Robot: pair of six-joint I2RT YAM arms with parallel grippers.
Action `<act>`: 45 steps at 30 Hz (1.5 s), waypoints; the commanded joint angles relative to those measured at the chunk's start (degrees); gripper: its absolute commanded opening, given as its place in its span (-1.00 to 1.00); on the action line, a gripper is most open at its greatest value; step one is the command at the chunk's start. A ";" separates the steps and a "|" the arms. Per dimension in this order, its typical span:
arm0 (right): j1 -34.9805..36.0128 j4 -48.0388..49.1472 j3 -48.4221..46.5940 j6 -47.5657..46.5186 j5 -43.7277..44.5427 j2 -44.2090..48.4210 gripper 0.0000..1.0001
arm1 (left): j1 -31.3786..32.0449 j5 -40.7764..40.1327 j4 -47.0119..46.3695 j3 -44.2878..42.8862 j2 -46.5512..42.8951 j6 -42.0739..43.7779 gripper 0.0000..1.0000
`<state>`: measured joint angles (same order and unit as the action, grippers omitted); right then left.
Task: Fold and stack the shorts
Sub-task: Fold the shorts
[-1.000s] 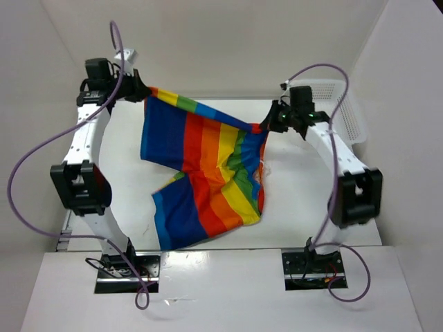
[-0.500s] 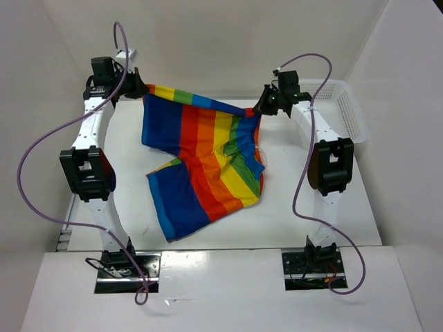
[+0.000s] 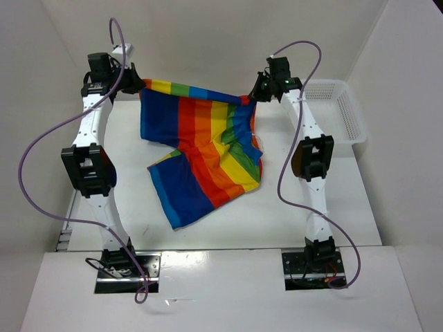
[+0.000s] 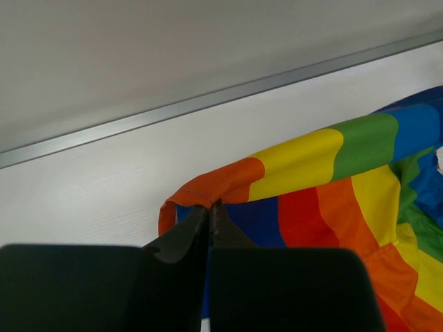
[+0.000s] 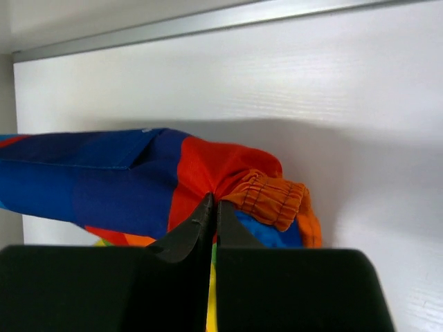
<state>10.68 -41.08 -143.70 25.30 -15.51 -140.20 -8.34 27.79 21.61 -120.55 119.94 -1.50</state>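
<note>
Cloth: the shorts (image 3: 204, 149) hang spread between the two arms at the far side of the counter (image 3: 297, 207). The top edge is lifted and stretched from corner to corner, sagging a little in the middle.
Stripes: blue, red, orange, yellow and green bands run down the cloth (blue toward the left side, green toward the right).
Lower part: the two legs point left, one held up by the left end effector and the other trailing toward the near side. The trailing one lies on the counter, its blue hem corner nearest the arm bases.
Left side: the left end effector (image 3: 135, 81) is closed tight on the upper left corner of the shorts. Its wrist view shows the two fingertips pressed together with an orange fold of the edge pinched between them.
Right side: the right end effector (image 3: 255, 97) is clamped on the upper right corner. Its wrist view shows the fingertips meeting on red cloth, just beside a gathered orange elastic band (image 5: 270, 197).
Patch: a dark blue patch (image 5: 83, 183) with a stitched edge lies left of that red cloth in the right wrist view.
Arms: the left arm (image 3: 86, 169) and the right arm (image 3: 311, 159) both reach far out from their bases.
Basket: a white mesh basket (image 3: 342, 114) stands at the far right, apart from the shorts.
</note>
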 commanded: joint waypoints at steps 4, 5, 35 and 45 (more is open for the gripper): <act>0.40 -8.40 -4.32 -3.67 3.82 3.34 -0.98 | -0.80 1.30 -1.13 -1.79 -3.39 1.50 -1.00; 0.40 -8.40 -3.79 -3.68 3.82 4.05 -0.98 | -0.80 2.00 -0.08 -1.79 -3.40 1.50 -1.00; 1.54 0.91 54.30 -5.53 0.73 43.34 -0.98 | -0.80 9.56 4.06 64.73 -61.48 1.50 -1.00; 2.07 1.53 73.55 -2.28 5.14 53.80 -0.92 | -0.28 10.52 14.42 77.39 -79.57 1.50 -1.00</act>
<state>12.40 -41.52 -72.90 21.82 -13.34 -88.73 -8.78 36.69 32.34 -44.69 45.21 -1.45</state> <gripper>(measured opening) 0.039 0.006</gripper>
